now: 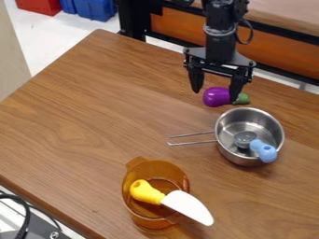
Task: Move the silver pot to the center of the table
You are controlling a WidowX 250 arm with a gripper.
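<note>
Nearer the camera and slightly right of wide-spread, empty fingers: silver pot, just beyond reach of their tips, with wire handle toward the left.

Bright, even light lay over the table.
Pale glints marked the pot, and soft, faint shadow showed along its base.

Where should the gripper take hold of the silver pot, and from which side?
Probably by its wire handle, from straight above, with the gripper turned so its open jaws close across the two wires: that narrow loop sticks out clear of other things, whereas the blue-handled utensil leans over the opposite rim of the silver pot.
</note>
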